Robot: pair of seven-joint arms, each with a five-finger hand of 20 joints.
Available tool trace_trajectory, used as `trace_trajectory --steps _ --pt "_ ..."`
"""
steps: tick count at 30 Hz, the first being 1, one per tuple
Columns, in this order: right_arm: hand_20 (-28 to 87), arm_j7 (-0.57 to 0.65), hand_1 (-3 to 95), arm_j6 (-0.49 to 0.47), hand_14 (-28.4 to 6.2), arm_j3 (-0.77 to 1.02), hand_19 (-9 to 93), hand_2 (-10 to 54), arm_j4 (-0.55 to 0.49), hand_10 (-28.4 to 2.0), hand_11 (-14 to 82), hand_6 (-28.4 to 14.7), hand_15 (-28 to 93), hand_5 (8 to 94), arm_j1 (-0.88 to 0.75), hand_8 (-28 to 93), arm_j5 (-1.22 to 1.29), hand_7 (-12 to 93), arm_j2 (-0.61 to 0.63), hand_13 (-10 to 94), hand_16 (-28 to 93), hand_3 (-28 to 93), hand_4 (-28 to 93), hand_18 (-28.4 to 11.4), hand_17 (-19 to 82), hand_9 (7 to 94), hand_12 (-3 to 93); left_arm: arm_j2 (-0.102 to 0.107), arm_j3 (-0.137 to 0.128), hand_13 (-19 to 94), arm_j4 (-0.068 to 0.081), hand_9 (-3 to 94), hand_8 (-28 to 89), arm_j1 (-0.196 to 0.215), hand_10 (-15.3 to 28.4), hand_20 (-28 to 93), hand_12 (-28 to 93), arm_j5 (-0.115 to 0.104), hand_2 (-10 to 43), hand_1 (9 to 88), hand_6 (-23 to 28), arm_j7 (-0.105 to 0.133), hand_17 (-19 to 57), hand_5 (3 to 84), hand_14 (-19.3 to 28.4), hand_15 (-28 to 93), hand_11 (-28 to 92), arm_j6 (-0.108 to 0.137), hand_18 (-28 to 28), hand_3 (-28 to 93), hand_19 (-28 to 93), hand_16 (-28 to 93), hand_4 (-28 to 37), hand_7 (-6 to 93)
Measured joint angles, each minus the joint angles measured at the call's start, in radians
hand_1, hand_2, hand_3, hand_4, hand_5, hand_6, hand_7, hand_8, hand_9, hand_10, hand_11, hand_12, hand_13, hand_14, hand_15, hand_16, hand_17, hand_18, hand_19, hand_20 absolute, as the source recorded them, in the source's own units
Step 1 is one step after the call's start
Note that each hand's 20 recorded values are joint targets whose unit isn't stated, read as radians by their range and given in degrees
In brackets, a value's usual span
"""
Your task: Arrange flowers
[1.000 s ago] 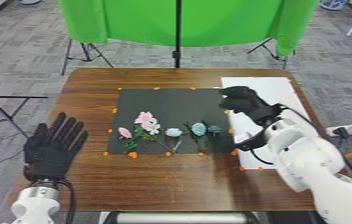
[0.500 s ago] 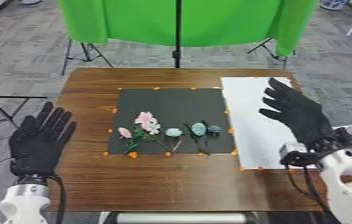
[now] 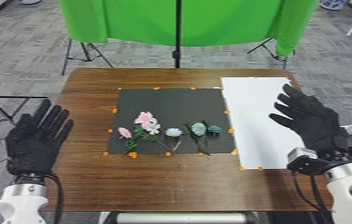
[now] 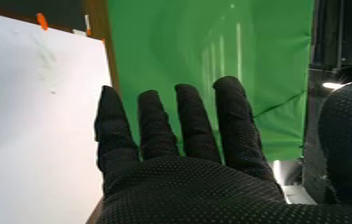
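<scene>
Watching from afar, I see my right hand (image 3: 315,124) and left hand (image 3: 36,146) open and empty. The flowers (image 3: 198,129) lie closely on the black mat (image 3: 168,102); because of this nearness, a wide grasp could, I think, drag a second one.

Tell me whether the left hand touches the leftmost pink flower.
Apart: the head view shows brown table between the left hand and the pink flower.

Head view: no legible text, label or brand | right wrist view: likewise, none readable | numbers, signs: none legible
</scene>
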Motion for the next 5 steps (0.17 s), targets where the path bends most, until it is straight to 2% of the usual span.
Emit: trace_trajectory --steps 5 --pt "16 -0.003 12.2 0.000 -13.6 0.000 25 9.5 -0.003 -10.4 2.3 0.7 4 36.1 0.000 -10 0.015 7 -0.004 25 16 76 -28 -16.2 10 33.2 8.5 0.002 -0.004 25 -0.001 34.0 -7 -0.002 12.4 13 10 0.000 11.0 26.2 7.0 0.000 -2.8 40.2 10.5 16 12 0.000 11.4 77 18 -3 -28.3 6.0"
